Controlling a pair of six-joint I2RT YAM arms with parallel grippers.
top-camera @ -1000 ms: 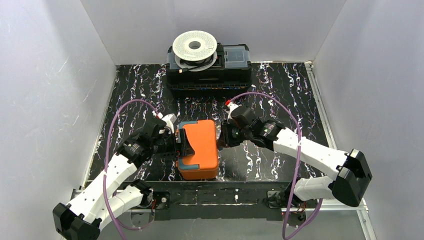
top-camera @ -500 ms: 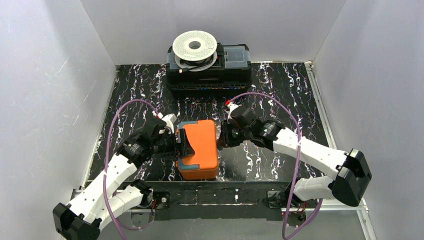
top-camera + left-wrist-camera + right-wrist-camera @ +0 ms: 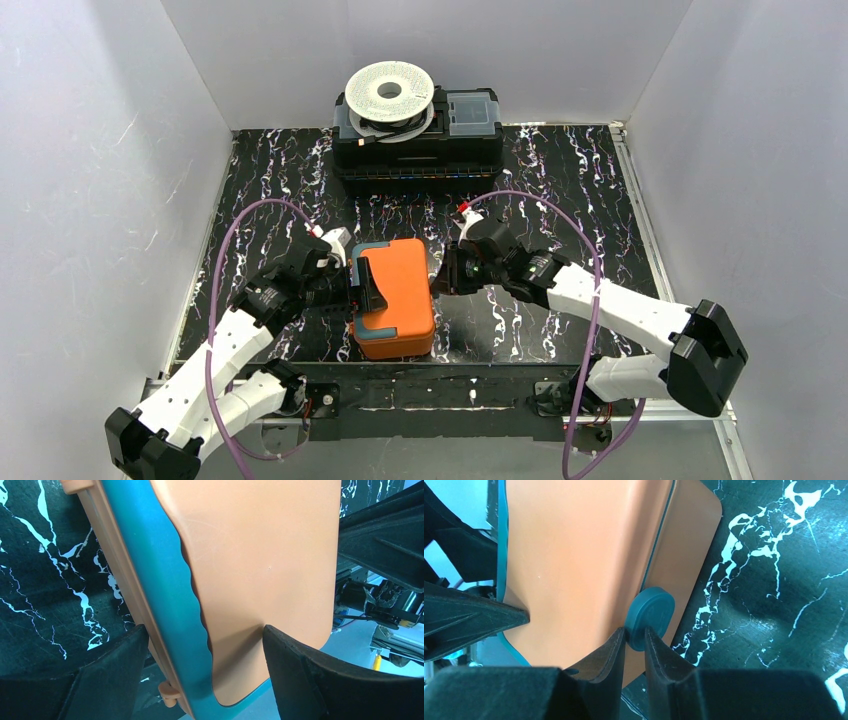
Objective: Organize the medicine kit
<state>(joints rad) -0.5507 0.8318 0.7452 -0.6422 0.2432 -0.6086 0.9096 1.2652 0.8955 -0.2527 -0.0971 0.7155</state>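
Top external view: the medicine kit (image 3: 400, 300) sits near the front middle of the black marbled worktop (image 3: 560, 190), with one arm reaching in from each side.
Medicine kit: orange, lid down, with a teal rim (image 3: 170, 605) along the seam. I can't tell whether it lies flat or is raised a little.
Left end effector (image 3: 365, 288): spread wide and grasping the medicine kit at its left side. In the left wrist view the two black fingers (image 3: 300, 675) press against it from opposite sides.
Right end effector (image 3: 441, 279): nearly closed, at the kit's right side. In the right wrist view its fingertips (image 3: 659, 652) pinch a teal round knob (image 3: 651, 612) that sits on the kit's seam.
Back of worktop: a black toolbox (image 3: 420, 150) stands against the rear wall, well apart from the kit, with a white spool (image 3: 390, 92) resting on its left part.
Cables: a purple cable (image 3: 235, 235) loops over each arm.
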